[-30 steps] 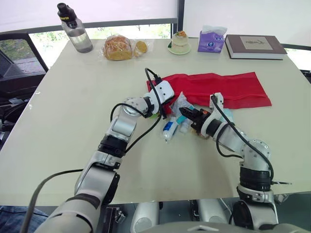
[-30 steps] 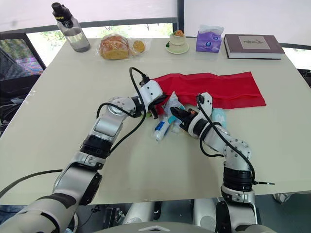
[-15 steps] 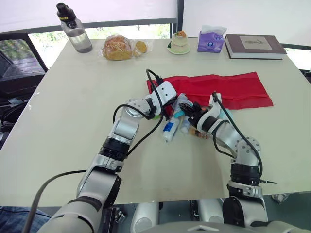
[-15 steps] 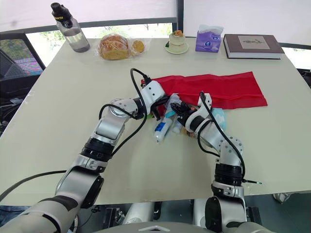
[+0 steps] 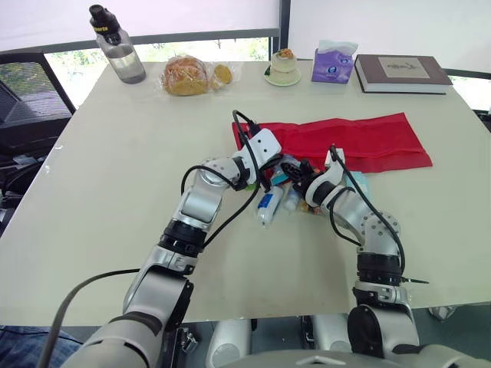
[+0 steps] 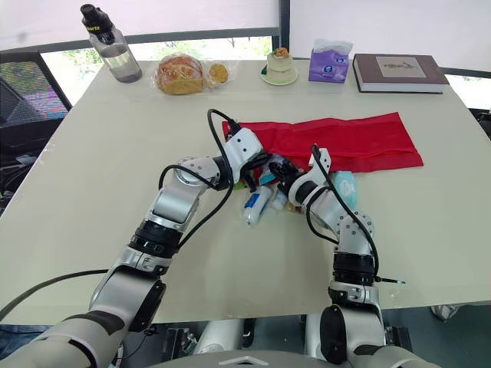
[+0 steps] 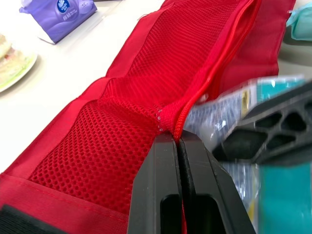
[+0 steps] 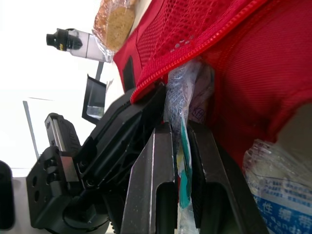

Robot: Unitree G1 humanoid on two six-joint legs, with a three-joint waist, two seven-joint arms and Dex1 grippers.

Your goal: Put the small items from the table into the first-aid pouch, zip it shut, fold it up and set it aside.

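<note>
At the middle of the table (image 5: pixel 115 169), red first-aid pouch (image 5: pixel 353 142) lying unfolded, left end effector (image 7: pixel 178 140) clenched on its zip edge, right end effector (image 8: pixel 180 131) grasping a clear packet (image 8: pixel 186 87) at the mouth (print illegible), white tube (image 5: pixel 268 205) loose just beside.

The pouch (image 5: pixel 345 142) lies mid-table (image 5: pixel 115 169). The small items (image 5: pixel 268 205) sit just before its left end, one packet (image 8: pixel 185 92) at its opening. Behind the pouch, left to right: bottle (image 5: pixel 117 46), bread (image 5: pixel 186 75), cake (image 5: pixel 284 61), tissues (image 5: pixel 333 65), book (image 5: pixel 403 73).
</note>
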